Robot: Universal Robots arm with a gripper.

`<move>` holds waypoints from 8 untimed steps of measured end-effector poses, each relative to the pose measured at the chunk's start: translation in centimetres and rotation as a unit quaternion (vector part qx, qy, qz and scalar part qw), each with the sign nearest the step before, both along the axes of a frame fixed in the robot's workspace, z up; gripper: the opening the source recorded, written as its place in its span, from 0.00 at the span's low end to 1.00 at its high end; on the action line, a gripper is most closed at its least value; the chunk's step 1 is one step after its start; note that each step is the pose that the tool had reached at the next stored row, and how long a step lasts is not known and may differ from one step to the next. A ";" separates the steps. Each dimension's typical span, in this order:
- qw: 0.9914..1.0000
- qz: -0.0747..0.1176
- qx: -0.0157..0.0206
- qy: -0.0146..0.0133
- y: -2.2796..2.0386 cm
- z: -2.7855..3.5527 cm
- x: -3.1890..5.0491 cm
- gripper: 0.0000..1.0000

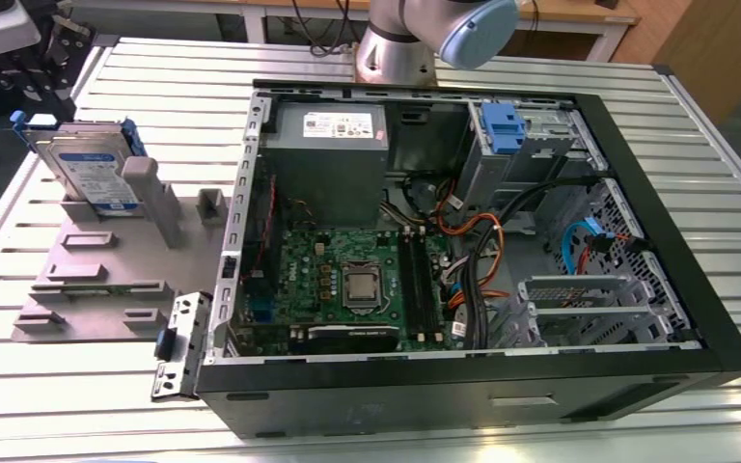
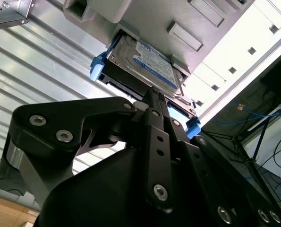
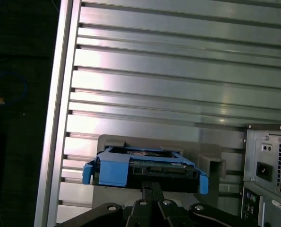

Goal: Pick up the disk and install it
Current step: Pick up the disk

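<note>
The disk [image 1: 88, 169] stands on edge in a grey plastic stand [image 1: 100, 280] at the exterior view's left, its white-and-blue label facing forward and a blue bracket around its rim. My gripper [image 1: 39, 96] hangs just above the disk's top edge. In both wrist views the black fingers come together at a point close to the blue-bracketed edge of the disk [image 2: 149, 59] [image 3: 145, 170]. The gripper [image 2: 152, 91] [image 3: 149, 187] looks shut, with nothing between the fingertips.
An open computer case [image 1: 679, 289] lies on the slatted metal table [image 1: 151, 77] at the exterior view's right of the stand. It holds a motherboard [image 1: 358, 280], a grey power supply [image 1: 325, 145] and a drive bay with a blue bracket [image 1: 500, 130]. The arm's base [image 1: 397, 48] stands behind the case.
</note>
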State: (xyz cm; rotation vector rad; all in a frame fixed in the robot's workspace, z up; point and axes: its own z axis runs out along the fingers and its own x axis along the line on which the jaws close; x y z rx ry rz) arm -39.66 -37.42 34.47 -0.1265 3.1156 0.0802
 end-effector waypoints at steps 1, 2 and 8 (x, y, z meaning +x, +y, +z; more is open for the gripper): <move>1.000 0.000 0.000 0.000 0.00 0.00 0.00 0.11; 1.000 0.000 0.000 0.000 0.00 0.00 0.00 0.11; 1.000 0.006 0.000 0.000 0.00 0.00 0.00 0.11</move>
